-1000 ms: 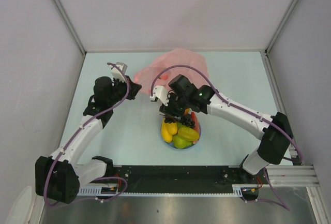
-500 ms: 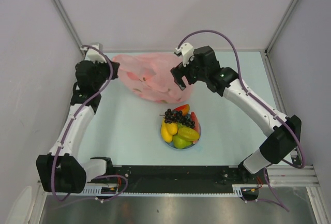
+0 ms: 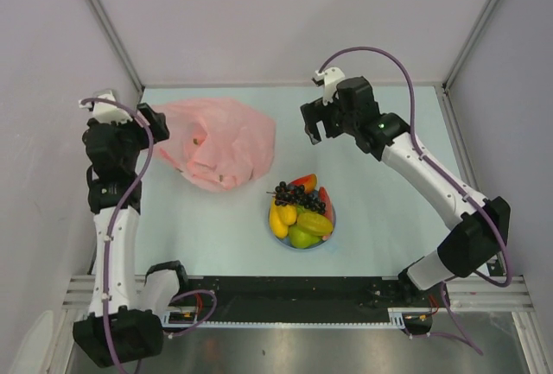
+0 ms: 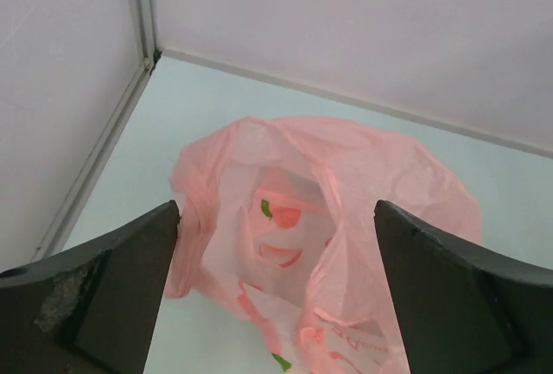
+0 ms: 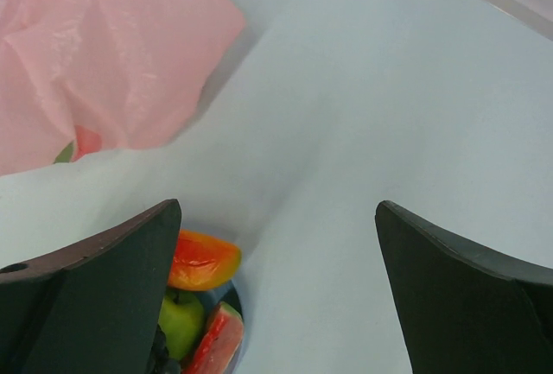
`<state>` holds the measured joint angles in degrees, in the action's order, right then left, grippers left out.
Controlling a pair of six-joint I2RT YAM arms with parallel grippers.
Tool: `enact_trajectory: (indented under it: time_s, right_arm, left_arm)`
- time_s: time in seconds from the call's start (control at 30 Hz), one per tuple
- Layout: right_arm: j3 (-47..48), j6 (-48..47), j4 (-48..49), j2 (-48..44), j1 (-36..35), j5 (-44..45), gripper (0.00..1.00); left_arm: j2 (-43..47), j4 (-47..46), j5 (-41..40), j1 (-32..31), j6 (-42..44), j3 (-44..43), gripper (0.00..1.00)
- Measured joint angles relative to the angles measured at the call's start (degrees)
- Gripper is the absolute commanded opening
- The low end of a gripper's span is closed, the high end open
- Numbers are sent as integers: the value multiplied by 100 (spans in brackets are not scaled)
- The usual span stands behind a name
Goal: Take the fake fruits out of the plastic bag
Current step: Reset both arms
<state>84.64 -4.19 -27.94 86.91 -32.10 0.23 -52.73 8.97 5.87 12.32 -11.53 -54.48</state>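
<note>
The pink plastic bag (image 3: 222, 144) lies slumped on the table at the back left, with red and green print showing through it (image 4: 346, 210). The fake fruits (image 3: 300, 212) are piled on a round light blue plate (image 3: 332, 221): yellow ovals, a green one, red pieces and a dark grape bunch. My left gripper (image 3: 154, 123) hovers open at the bag's left edge, its jaws wide with nothing held between them (image 4: 276, 214). Open too, my right gripper (image 3: 314, 125) hangs to the right of the bag, beyond the plate. Its view (image 5: 278, 210) shows an orange-red piece (image 5: 203, 262) and a green apple (image 5: 181, 322).
Grey walls with metal rails enclose the table on the left, back and right. The left arm stands close to the left wall. The black base rail (image 3: 294, 292) runs along the near edge.
The left arm swung back to the left and opened, and the bag now lies on the table. The right arm left the plate for the back, slightly to the right, and opened.
</note>
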Motion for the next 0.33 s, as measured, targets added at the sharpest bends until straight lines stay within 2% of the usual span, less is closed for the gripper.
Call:
enact_trajectory:
  time_s: [0.17,0.33]
  right_arm:
    - [-160,127,-9,-275,63,417,100]
    - [-562,286,-140,-833,297,566,100]
  left_arm:
    - [393,280,885,-76,199,-184,100]
    - [302,363,1812,-734,592,-719,100]
